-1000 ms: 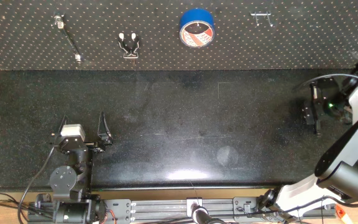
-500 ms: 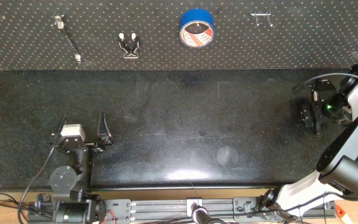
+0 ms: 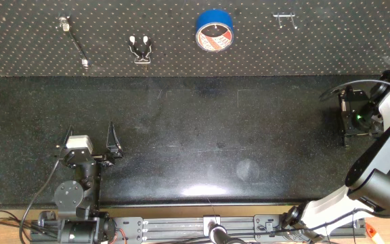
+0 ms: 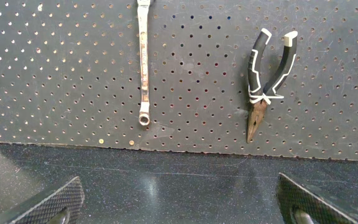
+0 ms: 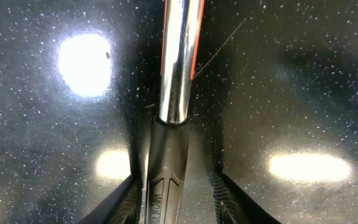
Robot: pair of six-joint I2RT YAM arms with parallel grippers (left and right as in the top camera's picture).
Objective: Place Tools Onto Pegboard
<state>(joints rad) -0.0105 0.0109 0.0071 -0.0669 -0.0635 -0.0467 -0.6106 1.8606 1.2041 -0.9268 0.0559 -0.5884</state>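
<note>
Your right gripper (image 3: 349, 120) is down at the worktop (image 3: 215, 122), close to its right edge and nearer the back edge than the front. In the right wrist view its fingers (image 5: 120, 202) are apart and sit on either side of the tool (image 5: 178, 62). The tool lies on the worktop and has a bright metal shaft with an orange strip, running into a black handle. The handle lies between the fingers with a dark gap showing on one side, so nothing is clamped. You cannot tell what kind of tool it is.

Your left gripper (image 3: 90, 126) is near the front left corner with its fingers spread wide and nothing in them. It faces the pegboard (image 3: 317, 47), which runs along the whole back edge.

From the pegboard's left end you have a wrench (image 4: 143, 62) hanging from its top end, then pliers (image 4: 263, 87) hanging nose down. A blue tape roll (image 3: 214, 30) sits near the middle and a wire hook (image 3: 285, 20) towards the right end. The hook is the item on the board nearest the right gripper, and it is well apart from the tape roll.

A wide stretch of worktop runs between the two grippers, and a strip of it separates the tool from the foot of the pegboard. The right arm's own links stand toward the front right corner, hemming the gripper in on that side.
</note>
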